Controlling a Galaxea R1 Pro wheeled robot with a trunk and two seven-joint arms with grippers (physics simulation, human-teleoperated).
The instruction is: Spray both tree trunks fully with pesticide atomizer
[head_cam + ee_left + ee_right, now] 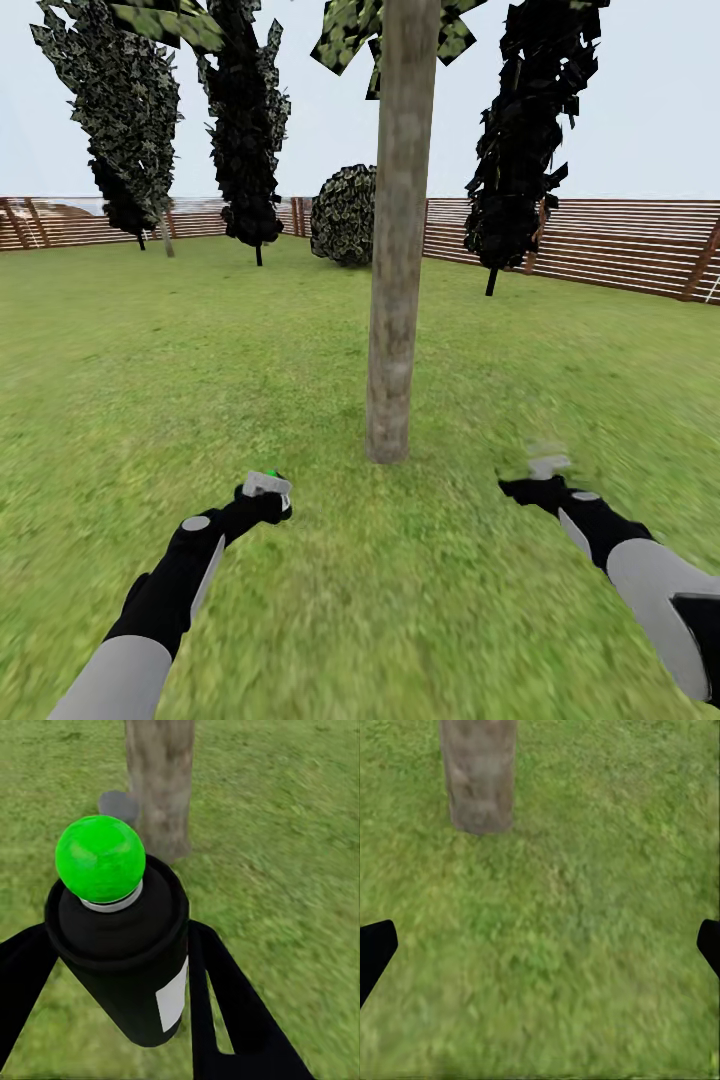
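Both arms reach over open grass (420, 600). Left gripper (112, 975) clamps the spray bottle (124, 952), green-capped, near the tree trunk (400, 250); right gripper (540, 945) spread wide, fence (600, 245) well beyond

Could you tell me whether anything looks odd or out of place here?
One thing: the spray bottle between the left gripper's fingers has a bright green top, not red. Otherwise nothing stands out: the tree trunk stands upright and the grass is unmarked.

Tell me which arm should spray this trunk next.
Left. Its gripper holds the pesticide atomizer, green top toward the tree trunk. The right gripper is open, empty.
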